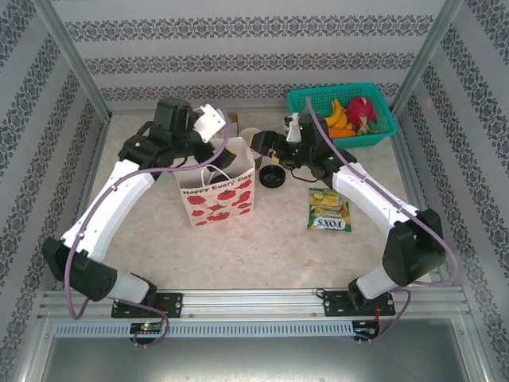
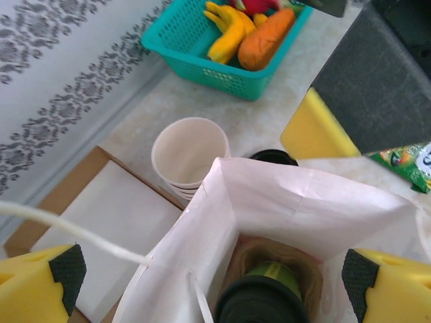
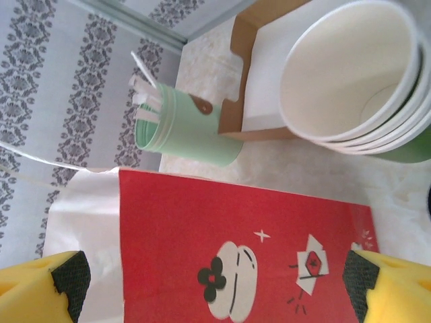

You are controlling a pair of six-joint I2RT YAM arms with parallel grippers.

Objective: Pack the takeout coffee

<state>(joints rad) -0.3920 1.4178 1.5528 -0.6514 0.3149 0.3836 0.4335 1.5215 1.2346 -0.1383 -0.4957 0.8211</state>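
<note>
Takeout coffee (image 2: 256, 299) straight below the left gripper (image 2: 212, 272), low inside the paper bag (image 2: 303, 202), black lid up, long axis upright and pointing back at the wrist. Left pads (image 2: 67, 269) spread wide to either side of the bag mouth, clear of the cup, nothing between them. Seemingly seated in a brown cardboard surround (image 2: 303, 266) at the bag's bottom; whether flat on the base, hard to tell.

Just outside the bag: stack of lidless cups (image 2: 188, 151) beyond the far rim, then the teal basket (image 2: 222, 70) of fruit further off. Right gripper (image 3: 215, 282) likewise spread wide and empty, facing the bag's red printed side from outside, so no line to the cup from there. Left arm clearly the nearer, directly overhead.

Judging by this, packing as good as done. Next move likely a straight lift of the left fingers up and out, minding the white handle cord (image 2: 74, 233) lying across the near finger and the soft bag walls, either liable to snag and tip the bag.
</note>
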